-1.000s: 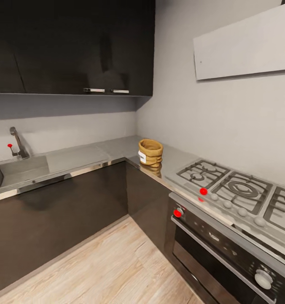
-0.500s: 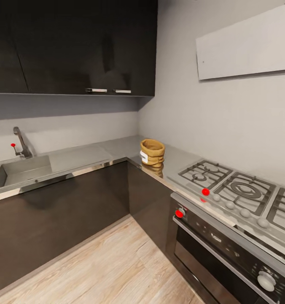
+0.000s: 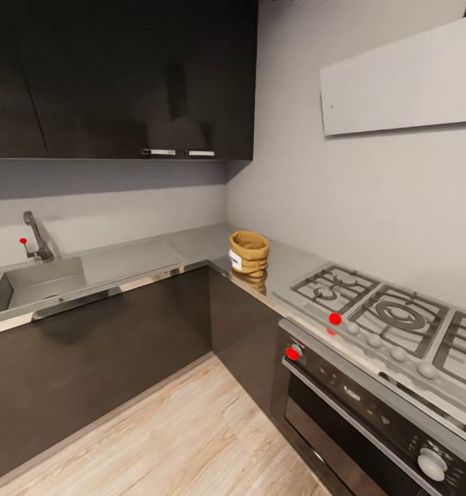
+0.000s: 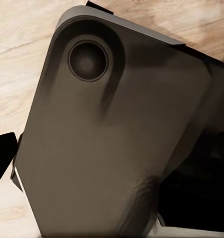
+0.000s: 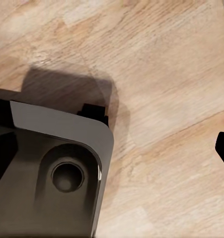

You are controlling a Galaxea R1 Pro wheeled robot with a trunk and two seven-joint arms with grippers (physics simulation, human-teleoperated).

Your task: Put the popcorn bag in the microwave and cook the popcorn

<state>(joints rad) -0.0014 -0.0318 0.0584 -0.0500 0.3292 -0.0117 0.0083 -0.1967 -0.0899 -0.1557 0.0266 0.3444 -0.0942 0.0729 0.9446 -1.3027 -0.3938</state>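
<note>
- Small tan-brown burlap-like popcorn bag (image 3: 248, 253) with a rolled rim and a white label: stands upright on the long L-shaped, smooth grey brushed-metal countertop (image 3: 143, 256), at the inner corner of the L, near the grey wall.
- Gas hob (image 3: 388, 317) with dark grates and a row of pale knobs, one of them red: set into the countertop to the right of the bag, apart from it.
- Dark-fronted built-in oven (image 3: 371, 413) with a steel bar handle: directly beneath the hob.
- Recessed steel sink (image 3: 36, 282) with a curved steel tap (image 3: 36, 235): at the far left of the countertop, well apart from the bag.
- Dark grey wall cabinets (image 3: 123, 76): mounted above the sink run.
- White hood panel (image 3: 398, 79): on the wall above the hob.
- Pale wood-plank floor (image 3: 185, 441): in front of the cabinet fronts; also seen in both wrist views (image 5: 161, 74).
- Dark grey robot body panel (image 4: 107, 144) with a round recess: lies close before the left wrist camera; a similar panel appears in the right wrist view.
- Left gripper and right gripper: finger opening cannot be told.
</note>
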